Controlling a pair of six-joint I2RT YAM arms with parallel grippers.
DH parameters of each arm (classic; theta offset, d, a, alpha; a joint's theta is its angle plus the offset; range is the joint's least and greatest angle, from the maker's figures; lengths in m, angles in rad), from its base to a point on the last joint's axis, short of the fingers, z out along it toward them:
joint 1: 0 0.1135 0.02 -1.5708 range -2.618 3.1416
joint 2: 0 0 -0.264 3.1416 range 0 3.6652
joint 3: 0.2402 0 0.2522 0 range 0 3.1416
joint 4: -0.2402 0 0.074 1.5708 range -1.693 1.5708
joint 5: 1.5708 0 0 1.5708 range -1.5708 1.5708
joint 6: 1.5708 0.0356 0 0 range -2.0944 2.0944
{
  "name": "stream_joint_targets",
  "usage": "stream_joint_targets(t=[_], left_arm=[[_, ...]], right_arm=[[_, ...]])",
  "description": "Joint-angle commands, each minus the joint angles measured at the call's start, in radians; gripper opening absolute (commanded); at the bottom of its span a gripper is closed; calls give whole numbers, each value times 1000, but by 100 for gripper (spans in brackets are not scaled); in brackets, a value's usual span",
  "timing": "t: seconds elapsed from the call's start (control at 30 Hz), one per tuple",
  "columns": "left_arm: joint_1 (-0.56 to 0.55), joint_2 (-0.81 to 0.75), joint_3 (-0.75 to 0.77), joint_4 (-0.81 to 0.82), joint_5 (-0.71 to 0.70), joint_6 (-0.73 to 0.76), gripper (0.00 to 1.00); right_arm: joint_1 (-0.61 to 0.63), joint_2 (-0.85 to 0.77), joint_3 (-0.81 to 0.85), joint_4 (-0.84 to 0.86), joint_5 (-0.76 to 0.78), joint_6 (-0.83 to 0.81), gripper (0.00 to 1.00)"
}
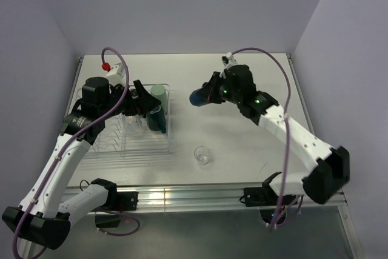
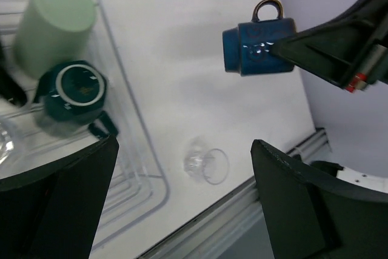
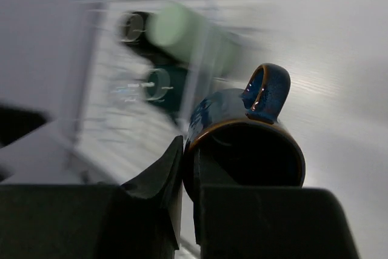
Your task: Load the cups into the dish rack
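Over the table (image 1: 242, 144), just right of the dish rack (image 1: 167, 145) and clear of the surface: navy mug (image 1: 199, 97) on its side, base towards the rack, pinched at the rim by the right gripper (image 1: 209, 94), clamped tight on it; above the rack, left gripper (image 1: 140, 102) spread wide, holding nothing; inside the rack's right end, mint green tumbler (image 1: 159, 93) and dark green mug (image 1: 155, 117) side by side; near the rack's front right corner, apart from it, one clear tumbler (image 1: 202, 154) on the table.

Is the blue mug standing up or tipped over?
Tipped sideways. The navy mug hangs in the air, mouth facing sideways, its rim pinched by the right gripper.
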Motion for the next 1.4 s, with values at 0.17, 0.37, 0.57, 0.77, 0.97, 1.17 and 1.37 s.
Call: stream_joint_targets(t=[0.17,0.37,0.57,0.77,0.97,1.17,1.37], left_arm=[[-3,-34,-82,346,317,-134,99],[-3,-36,-148,506,369,-192,99],[-3,-37,-182,550,394,-196,99],[-5,-54,-242,671,454,-243,99],[-17,-65,-303,828,532,-332,99],[-31,-69,-311,811,525,-329,99],[-42,-79,-317,820,528,-349,76]], right_arm=[[27,-242,-246,567,-420,280,0],[44,-243,-352,909,-525,472,0],[55,-237,-385,1060,-520,560,0],[70,-190,-384,1202,-548,651,0],[104,-142,-365,1245,-540,668,0],[119,-113,-353,1288,-535,691,0],[124,-93,-349,1296,-522,686,0]])
